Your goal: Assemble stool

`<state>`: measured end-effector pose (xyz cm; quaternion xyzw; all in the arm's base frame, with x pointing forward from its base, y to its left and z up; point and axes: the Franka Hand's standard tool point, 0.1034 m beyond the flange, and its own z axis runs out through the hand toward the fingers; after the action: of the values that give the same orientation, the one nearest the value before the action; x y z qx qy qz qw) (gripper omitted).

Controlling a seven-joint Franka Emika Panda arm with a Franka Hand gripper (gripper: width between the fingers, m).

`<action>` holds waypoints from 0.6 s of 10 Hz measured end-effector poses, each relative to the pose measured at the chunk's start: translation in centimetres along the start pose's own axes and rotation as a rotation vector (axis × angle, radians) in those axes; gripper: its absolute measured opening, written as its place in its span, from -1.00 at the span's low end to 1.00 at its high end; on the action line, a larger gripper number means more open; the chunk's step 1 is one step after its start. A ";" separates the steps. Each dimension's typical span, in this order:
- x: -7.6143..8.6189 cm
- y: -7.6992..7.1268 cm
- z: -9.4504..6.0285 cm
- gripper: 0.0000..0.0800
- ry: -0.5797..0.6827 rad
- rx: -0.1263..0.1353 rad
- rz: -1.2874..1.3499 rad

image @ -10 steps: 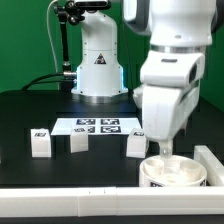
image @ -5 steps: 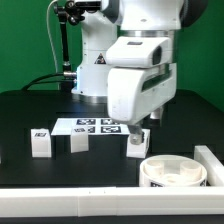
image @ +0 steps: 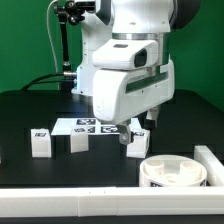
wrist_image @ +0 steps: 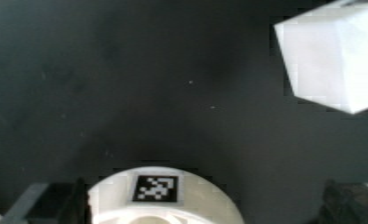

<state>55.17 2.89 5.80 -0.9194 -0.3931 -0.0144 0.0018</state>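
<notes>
The round white seat [image: 172, 172] lies at the front on the exterior view's right. Three white tagged legs stand in a row: one at the left [image: 40, 142], one beside it [image: 78, 142], one at the right [image: 137, 146]. My gripper [image: 138, 128] hangs just above the right leg, open and empty. In the wrist view a white rounded leg end with a tag [wrist_image: 158, 193] sits between my spread fingers [wrist_image: 49, 200], not gripped. Another white block [wrist_image: 334, 58] shows farther off, blurred.
The marker board [image: 95, 126] lies flat behind the legs. A long white L-shaped bar [image: 211, 160] runs along the right side and front edge. The robot base [image: 97, 65] stands at the back with cables beside it.
My arm has moved from above the seat to the exterior view's left and now hangs over the right leg. The gripper stays empty. The parts have not moved.
</notes>
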 end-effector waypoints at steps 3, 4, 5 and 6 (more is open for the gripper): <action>-1.4 0.8 0.5 0.62 0.021 0.025 0.359; -1.6 0.7 0.6 0.62 0.028 0.028 0.415; -1.9 0.5 1.0 0.62 0.039 0.034 0.488; -1.6 0.4 0.9 0.62 0.040 0.036 0.547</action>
<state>54.36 1.44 4.89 -0.9907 -0.1302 -0.0244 0.0295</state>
